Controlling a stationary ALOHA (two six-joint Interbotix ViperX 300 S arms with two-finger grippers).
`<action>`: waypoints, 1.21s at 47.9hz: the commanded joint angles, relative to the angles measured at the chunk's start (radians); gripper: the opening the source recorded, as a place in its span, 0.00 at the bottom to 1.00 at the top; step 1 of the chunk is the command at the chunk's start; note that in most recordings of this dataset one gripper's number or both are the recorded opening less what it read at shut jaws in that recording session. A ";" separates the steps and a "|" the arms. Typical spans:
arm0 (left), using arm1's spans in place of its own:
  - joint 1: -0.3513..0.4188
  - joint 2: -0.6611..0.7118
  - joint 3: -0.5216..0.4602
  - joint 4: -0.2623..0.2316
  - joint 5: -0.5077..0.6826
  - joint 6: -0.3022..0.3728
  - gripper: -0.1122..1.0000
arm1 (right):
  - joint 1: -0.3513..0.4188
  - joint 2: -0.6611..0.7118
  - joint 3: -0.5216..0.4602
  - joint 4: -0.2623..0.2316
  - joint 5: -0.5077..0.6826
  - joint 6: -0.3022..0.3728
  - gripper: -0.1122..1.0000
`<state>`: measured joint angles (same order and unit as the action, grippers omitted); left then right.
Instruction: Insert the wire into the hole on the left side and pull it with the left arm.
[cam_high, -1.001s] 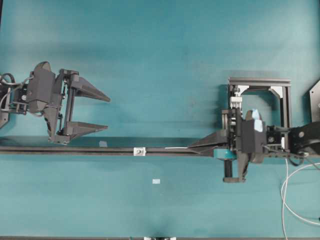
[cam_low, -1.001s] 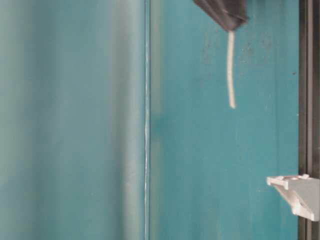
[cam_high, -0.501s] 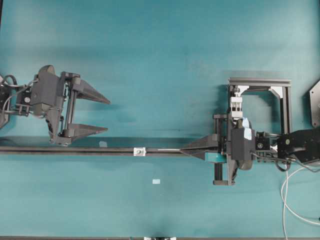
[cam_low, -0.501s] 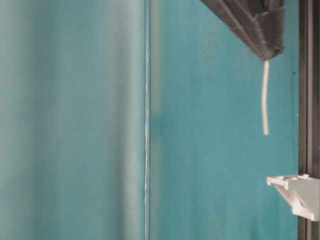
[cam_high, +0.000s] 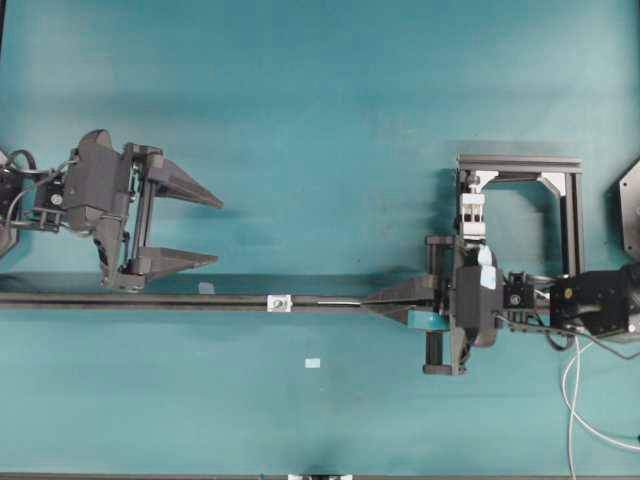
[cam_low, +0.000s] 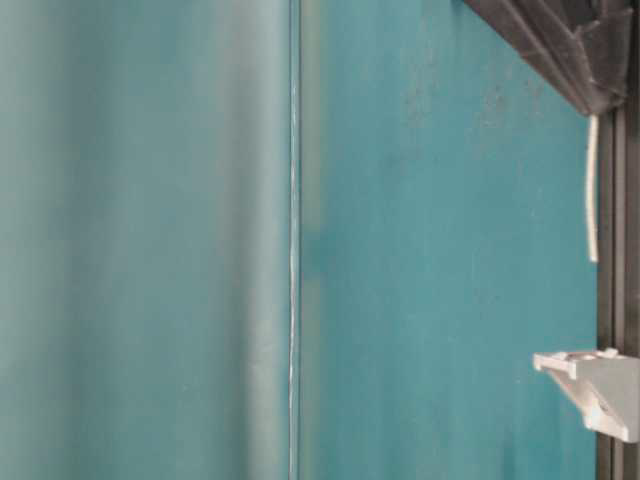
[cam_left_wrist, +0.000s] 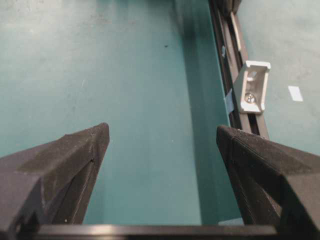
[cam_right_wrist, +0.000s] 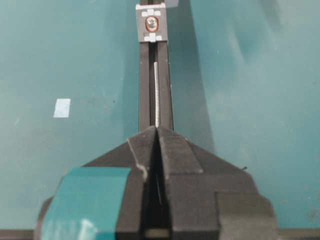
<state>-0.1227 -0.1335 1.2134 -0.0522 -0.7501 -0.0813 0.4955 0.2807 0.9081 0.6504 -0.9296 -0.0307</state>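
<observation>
1. Landmark: the small white block (cam_high: 279, 302) sits on the long black rail (cam_high: 150, 299) that crosses the teal table (cam_high: 320, 120). All places below are given against this block.

2. The right gripper (cam_right_wrist: 157, 131) has its jaws pressed together on the wire (cam_right_wrist: 156, 92). The stiff tip projects straight ahead of the fingertips, along the rail's groove, and points at the hole (cam_right_wrist: 151, 23) in the block's face. Judgement: the pinch close behind the tip keeps the tip rigid and steerable.

3. Wire location: the tip lies right of the block in the overhead view, on the rail line and apart from the block; it is not yet in the hole. The slack loops off the table's lower right edge (cam_high: 572, 395).

4. In the table-level view the wire (cam_low: 592, 190) hangs just beside the rail's edge. Whether it touches the rail cannot be told.

5. The left gripper (cam_high: 205, 230) stands left of the block and off the rail on its far side, jaws spread wide and holding nothing. Judgement: it waits open to take the tip once it emerges on the block's left.

6. Room: the rail between tip and block is bare, so the approach is unobstructed. The groove walls flank the wire closely, so side drift risks a snag. A pale tape patch (cam_high: 312, 362) lies on the table on the near side of the block, clear of the path.

7. A metal frame (cam_high: 520, 200) stands behind the right gripper, far right of the block, away from the line of travel.
</observation>
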 joint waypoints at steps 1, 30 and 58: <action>-0.003 -0.006 -0.017 -0.003 -0.009 -0.002 0.78 | 0.006 -0.008 -0.014 0.008 -0.011 0.002 0.15; -0.008 0.003 -0.020 -0.003 -0.009 -0.015 0.78 | 0.006 0.032 -0.041 0.009 -0.048 0.002 0.15; -0.081 0.094 -0.072 -0.003 -0.009 -0.049 0.78 | 0.006 0.054 -0.058 0.009 -0.069 -0.002 0.15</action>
<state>-0.1871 -0.0568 1.1735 -0.0537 -0.7501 -0.1273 0.4970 0.3436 0.8606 0.6565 -0.9956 -0.0337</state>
